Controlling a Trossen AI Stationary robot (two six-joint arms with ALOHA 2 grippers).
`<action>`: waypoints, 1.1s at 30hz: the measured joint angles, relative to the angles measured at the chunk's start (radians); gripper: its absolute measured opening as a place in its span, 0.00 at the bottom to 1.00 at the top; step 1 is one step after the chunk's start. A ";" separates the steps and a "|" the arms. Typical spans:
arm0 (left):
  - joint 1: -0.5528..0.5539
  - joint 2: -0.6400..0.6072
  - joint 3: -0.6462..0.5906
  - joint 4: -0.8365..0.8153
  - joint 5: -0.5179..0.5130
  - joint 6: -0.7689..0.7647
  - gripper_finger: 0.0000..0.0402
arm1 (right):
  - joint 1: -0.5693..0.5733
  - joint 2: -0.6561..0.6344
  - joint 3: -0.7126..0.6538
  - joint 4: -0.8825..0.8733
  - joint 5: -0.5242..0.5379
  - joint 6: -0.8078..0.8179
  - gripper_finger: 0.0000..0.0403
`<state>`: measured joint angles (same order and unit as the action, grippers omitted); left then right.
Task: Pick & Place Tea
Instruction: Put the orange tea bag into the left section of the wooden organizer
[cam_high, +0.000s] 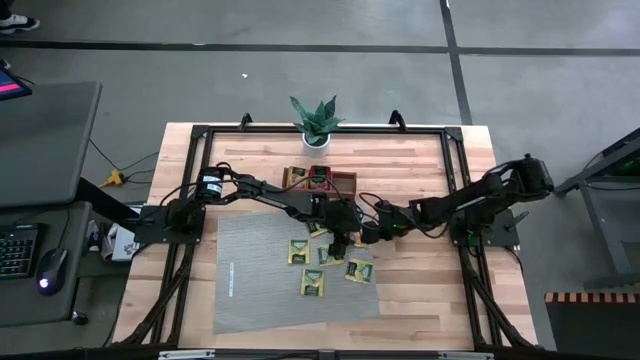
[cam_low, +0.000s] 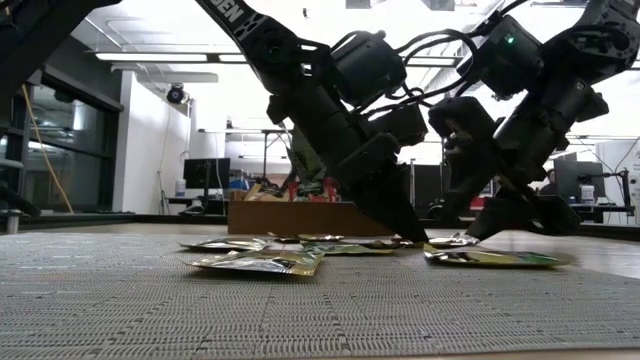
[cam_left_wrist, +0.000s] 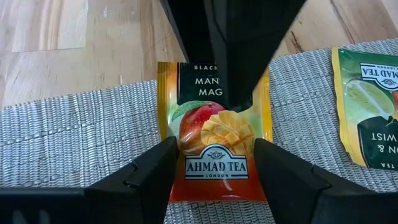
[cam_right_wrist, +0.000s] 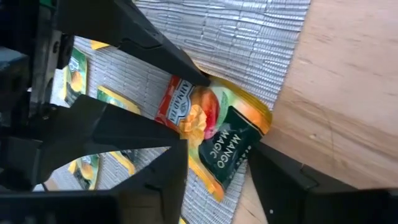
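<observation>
High view: both arms are meeting over the far right corner of the grey mat (cam_high: 260, 285), just in front of the wooden tray (cam_high: 345, 183).

Left gripper (cam_left_wrist: 214, 163): fingers are standing spread, straddling a mango tea sachet (cam_left_wrist: 214, 146) that is lying flat on the mat's edge.

Right gripper (cam_right_wrist: 214, 165): fingers are likewise parted, reaching onto the same sachet from the bare table (cam_high: 430, 290) side.

Other sachets (cam_high: 312, 284) are lying scattered across the mat near the grippers.

Plant (cam_high: 316, 122) is sitting behind the tray.
</observation>
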<state>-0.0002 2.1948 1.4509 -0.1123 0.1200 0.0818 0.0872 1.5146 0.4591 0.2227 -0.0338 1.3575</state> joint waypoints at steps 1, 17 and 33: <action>0.000 0.000 0.000 0.000 0.000 0.000 0.53 | 0.000 0.000 0.000 -0.002 0.000 0.000 0.37; 0.000 0.000 0.002 -0.022 0.001 0.000 0.53 | 0.000 0.002 0.000 -0.037 0.004 -0.077 0.01; 0.001 -0.001 0.004 -0.088 -0.003 -0.060 0.53 | -0.001 -0.003 0.002 -0.072 -0.021 -0.128 0.00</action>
<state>0.0006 2.1937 1.4548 -0.2005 0.1168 0.0219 0.0864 1.5113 0.4606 0.1504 -0.0544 1.2293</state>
